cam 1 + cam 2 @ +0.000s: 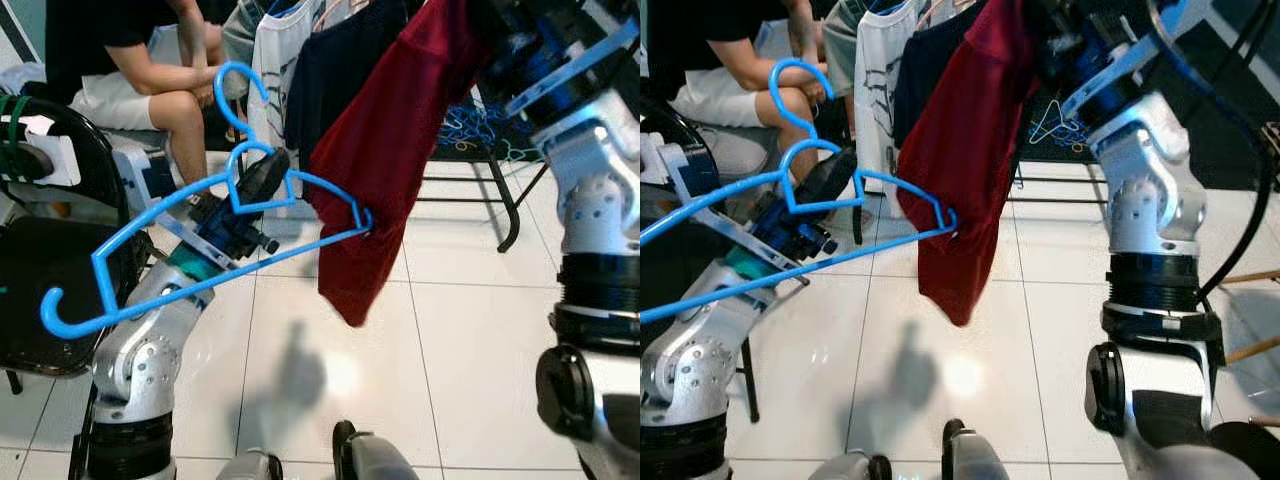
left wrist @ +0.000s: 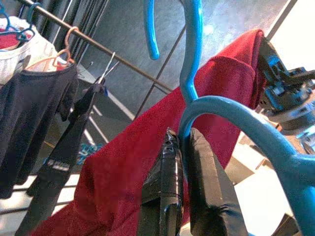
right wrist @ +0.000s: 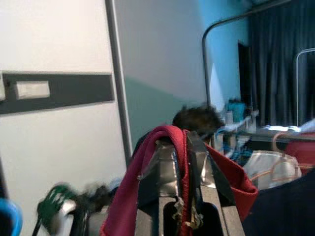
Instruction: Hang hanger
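The left gripper is clamped on the hanger just below its hook. Judge the hanger light, stiff and slick; hold there. Its right tip touches the red shirt, limp cloth pinched in the right gripper, raised far right. The rail is crowded; a seated person limits room far left.

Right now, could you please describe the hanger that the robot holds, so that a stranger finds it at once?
Look left of the dark red shirt hanging in the middle. There the left gripper is shut on a bright blue plastic hanger, tilted, one end touching the shirt. Unlike the hangers on the clothes rail, it carries no garment.
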You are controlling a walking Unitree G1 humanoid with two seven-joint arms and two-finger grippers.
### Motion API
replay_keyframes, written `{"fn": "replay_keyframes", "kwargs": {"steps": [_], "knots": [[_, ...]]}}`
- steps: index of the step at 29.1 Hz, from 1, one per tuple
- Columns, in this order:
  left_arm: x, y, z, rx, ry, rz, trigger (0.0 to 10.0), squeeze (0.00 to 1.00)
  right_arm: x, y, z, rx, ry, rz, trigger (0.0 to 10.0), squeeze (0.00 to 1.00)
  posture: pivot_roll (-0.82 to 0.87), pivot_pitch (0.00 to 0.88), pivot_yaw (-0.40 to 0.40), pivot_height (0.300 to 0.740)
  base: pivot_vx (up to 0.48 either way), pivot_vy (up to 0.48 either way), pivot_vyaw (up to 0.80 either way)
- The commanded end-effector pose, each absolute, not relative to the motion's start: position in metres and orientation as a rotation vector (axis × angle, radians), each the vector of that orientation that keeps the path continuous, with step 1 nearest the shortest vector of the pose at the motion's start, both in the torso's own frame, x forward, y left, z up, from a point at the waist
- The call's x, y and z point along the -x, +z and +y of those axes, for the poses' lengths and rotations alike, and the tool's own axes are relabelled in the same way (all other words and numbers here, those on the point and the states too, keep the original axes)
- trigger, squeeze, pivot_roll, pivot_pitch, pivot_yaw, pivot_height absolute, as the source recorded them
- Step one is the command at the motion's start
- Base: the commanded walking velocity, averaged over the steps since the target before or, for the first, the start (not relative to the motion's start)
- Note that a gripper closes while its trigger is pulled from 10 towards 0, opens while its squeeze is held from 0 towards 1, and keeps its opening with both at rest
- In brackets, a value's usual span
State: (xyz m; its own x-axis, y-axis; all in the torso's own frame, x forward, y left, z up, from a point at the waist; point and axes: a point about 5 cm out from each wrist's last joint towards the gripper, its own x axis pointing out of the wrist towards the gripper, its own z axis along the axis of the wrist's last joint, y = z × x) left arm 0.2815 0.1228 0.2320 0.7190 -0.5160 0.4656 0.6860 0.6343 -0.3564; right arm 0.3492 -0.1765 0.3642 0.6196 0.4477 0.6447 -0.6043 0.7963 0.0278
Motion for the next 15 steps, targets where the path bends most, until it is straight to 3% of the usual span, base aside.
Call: {"fn": "replay_keyframes", "kwargs": {"steps": [1, 9, 15], "knots": [[-0.282, 0.231, 0.118, 0.555, -0.717, -0.317, 10.0, 0.00, -0.346, 0.376, -0.183, -0.267, 0.576, -0.728, 10.0, 0.00, -0.10, 0.097, 0.011, 0.740, 0.000, 0.000, 0.00], [-0.286, 0.237, 0.110, 0.603, -0.734, -0.328, 10.0, 0.00, -0.339, 0.403, -0.188, -0.308, 0.601, -0.775, 10.0, 0.00, -0.11, 0.096, 0.004, 0.740, 0.000, 0.000, 0.00], [-0.306, 0.238, 0.109, 0.576, -0.493, -0.331, 10.0, 0.00, -0.342, 0.404, -0.179, -0.341, 0.630, -0.768, 10.0, 0.00, -0.11, 0.092, -0.002, 0.740, 0.000, 0.000, 0.00]]}}
